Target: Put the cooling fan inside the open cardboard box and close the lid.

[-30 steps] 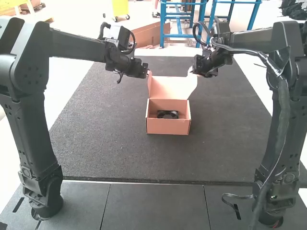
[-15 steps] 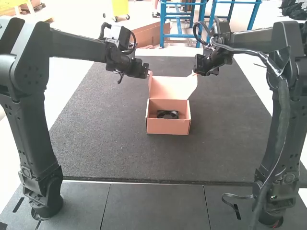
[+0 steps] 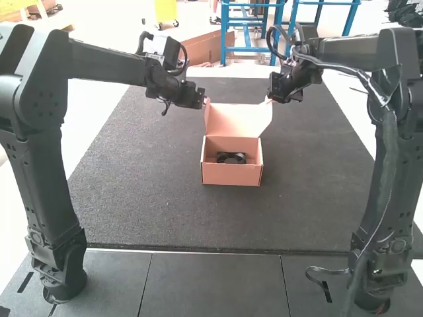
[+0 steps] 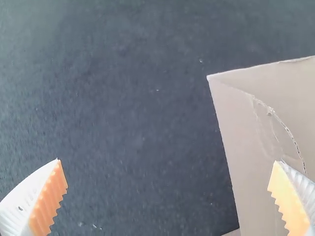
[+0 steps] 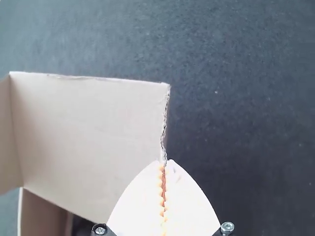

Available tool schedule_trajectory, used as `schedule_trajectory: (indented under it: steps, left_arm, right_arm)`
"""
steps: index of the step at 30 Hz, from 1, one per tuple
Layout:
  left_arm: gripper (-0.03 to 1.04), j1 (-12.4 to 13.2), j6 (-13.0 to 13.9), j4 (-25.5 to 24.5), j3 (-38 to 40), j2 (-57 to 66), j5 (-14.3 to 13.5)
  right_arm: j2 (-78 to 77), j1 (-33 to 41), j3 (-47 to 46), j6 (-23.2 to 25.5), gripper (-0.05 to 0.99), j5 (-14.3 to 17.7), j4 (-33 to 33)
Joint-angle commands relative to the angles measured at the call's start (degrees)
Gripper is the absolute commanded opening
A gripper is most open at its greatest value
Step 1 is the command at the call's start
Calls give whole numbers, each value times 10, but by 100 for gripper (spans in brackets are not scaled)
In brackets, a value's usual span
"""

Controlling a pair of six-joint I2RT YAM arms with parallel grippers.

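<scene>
**Lid-closing stage, judged from the layout.** The box (image 3: 231, 173) sits on the mat (image 3: 132, 172) with the fan (image 3: 231, 158) lying flat on its floor, so only the lid (image 3: 236, 121) remains. The lid stands upright from the box's back wall, where it hinges. Its free top edge — the long axis — runs side to side above the box, from one gripper to the other.

**Right gripper** (image 3: 271, 98): at the lid's top corner on the box's right side, fingers (image 5: 142, 201) pressed fully together. In the right wrist view the lid's side edge runs straight into the seam between them. They therefore appear to pinch the cardboard at that corner, though the sheet cannot be seen inside the seam.

**Left gripper** (image 3: 199, 98): at the opposite top corner, on the box's left side, spread wide and holding nothing. In the left wrist view one finger lies over the lid's face and the other over bare mat. Whether the first one touches the cardboard cannot be told.

**Key relation** — both grippers are level with the lid's top edge and equally near it, above and behind the box's opening. The opening lies forward of and below them, so closing would need that edge to swing forward and down about the hinge.
</scene>
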Motion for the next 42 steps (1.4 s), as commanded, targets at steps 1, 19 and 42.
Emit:
schedule_trajectory:
  steps: [1,19,42]
  left_arm:
    - [97,-5,-5,-1,15,-4,7]
    - [97,-11,-19,-52,12,-23,32]
    - [97,-15,-21,-70,-16,-47,66]
  right_arm:
    - [-6,-7,25,3,-1,-3,-12]
    - [-43,13,19,2,-1,-40,-98]
    - [-160,39,-131,19,-1,-44,-38]
